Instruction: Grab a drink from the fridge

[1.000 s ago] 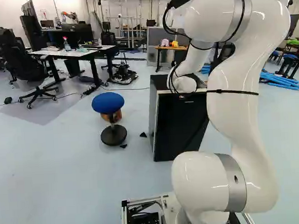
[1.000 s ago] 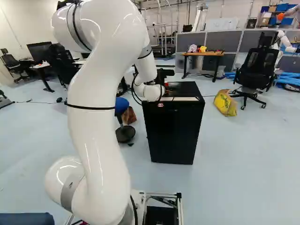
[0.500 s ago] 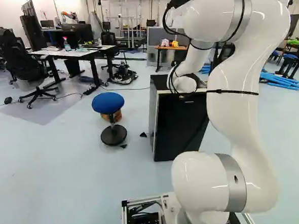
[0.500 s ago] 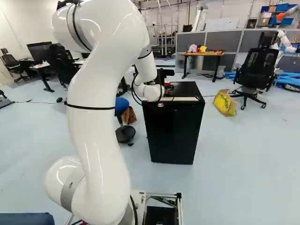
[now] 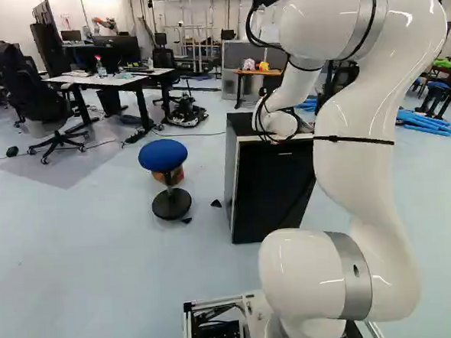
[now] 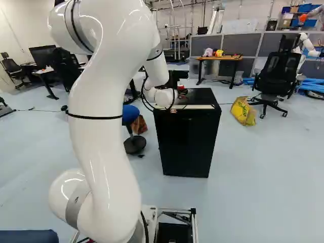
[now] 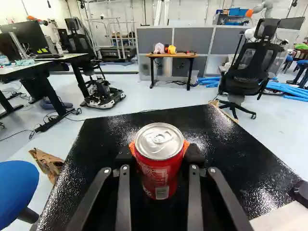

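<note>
Gripping red can (image 7: 159, 166) over black fridge top (image 7: 240, 163), wooden table (image 7: 183, 56) beyond.

Red can (image 7: 156, 175) with silver lid (image 7: 159, 144), speckled black fridge top (image 7: 106, 139), blue stool seat (image 7: 17, 187), white arm (image 6: 109, 167), yellow bag (image 6: 243, 112)

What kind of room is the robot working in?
It looks like a robotics lab or workshop. A second white robot arm stands at the far right of the right base view, black office chairs stand around, and grey partition panels line the back.
</note>
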